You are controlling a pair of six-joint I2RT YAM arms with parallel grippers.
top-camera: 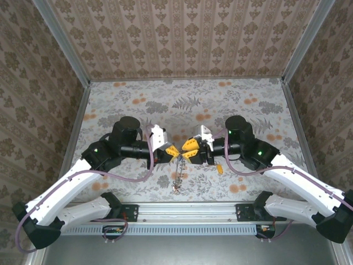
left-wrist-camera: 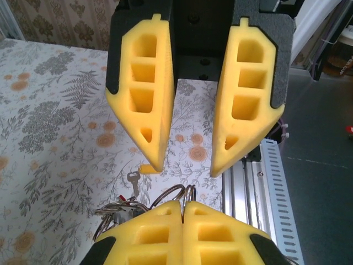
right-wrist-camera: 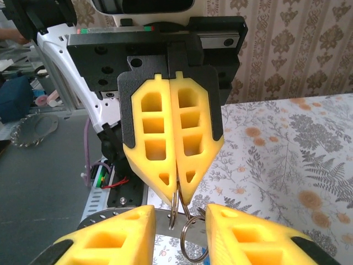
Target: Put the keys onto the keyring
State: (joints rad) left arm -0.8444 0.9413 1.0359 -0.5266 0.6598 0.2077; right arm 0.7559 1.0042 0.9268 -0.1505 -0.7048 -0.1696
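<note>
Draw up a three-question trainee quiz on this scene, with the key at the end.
1. True or false: the left claw is shut on the keyring.
2. Pick one. The right claw is: A) open, gripping nothing; B) shut on a key; C) shut on the keyring.
3. Fill the gap: in the left wrist view, a loose key lies on the ______, with no claw gripping it.

Key: 1 true; 2 A; 3 table.
</note>
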